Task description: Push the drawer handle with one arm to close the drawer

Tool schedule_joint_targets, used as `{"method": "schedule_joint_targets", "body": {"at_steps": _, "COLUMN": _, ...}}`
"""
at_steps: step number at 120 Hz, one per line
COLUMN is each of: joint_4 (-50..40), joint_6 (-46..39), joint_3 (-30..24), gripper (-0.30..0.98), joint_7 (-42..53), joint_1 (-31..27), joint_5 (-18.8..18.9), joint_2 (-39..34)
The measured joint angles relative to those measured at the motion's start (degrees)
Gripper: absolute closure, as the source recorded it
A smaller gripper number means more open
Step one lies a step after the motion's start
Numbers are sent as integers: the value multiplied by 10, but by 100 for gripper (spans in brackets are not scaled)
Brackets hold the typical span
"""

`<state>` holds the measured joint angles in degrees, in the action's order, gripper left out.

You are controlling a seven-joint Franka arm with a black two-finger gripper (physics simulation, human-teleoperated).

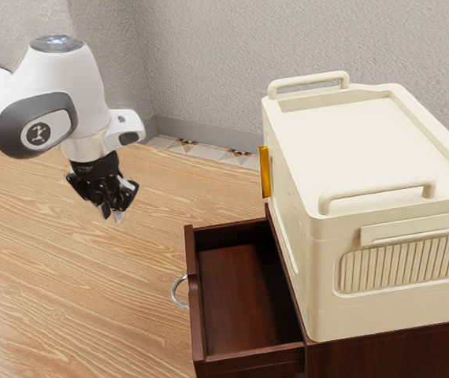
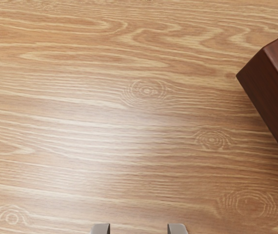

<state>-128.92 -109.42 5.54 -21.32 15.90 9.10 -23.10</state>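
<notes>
My gripper point(image 1: 112, 214) hangs above the floor, to the exterior view's left of the drawer and higher than it, touching nothing. In the wrist view both fingertips of the gripper point(image 2: 139, 228) stand well apart with bare wood between them. The dark red-brown drawer point(image 1: 195, 315) is pulled out of its cabinet, its inside exposed. A curved silver handle point(image 1: 179, 292) sticks out from the drawer's front. One corner of the drawer point(image 2: 270, 92) shows in the wrist view, off to the side of the fingers; no handle is visible there.
A cream box point(image 1: 390, 181) with raised rails and a ribbed panel rests on the dark cabinet point(image 1: 390, 354), rising beside the open drawer. An amber piece point(image 1: 265, 172) is on the box's side. Wood-grain floor point(image 1: 75, 291) lies under the arm; textured walls stand behind.
</notes>
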Motion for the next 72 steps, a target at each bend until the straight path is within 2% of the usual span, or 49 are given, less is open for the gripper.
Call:
{"method": "schedule_joint_targets", "body": {"at_steps": 26, "joint_4": -73, "joint_6": -102, "joint_3": -1, "gripper": 73, "joint_7": 89, "joint_1": 15, "joint_5": 24, "joint_2": 5}}
{"method": "schedule_joint_targets", "body": {"at_steps": 72, "joint_4": -160, "joint_6": -228, "joint_3": -17, "gripper": 78, "joint_7": 267, "joint_1": 37, "joint_5": 51, "joint_2": 30}}
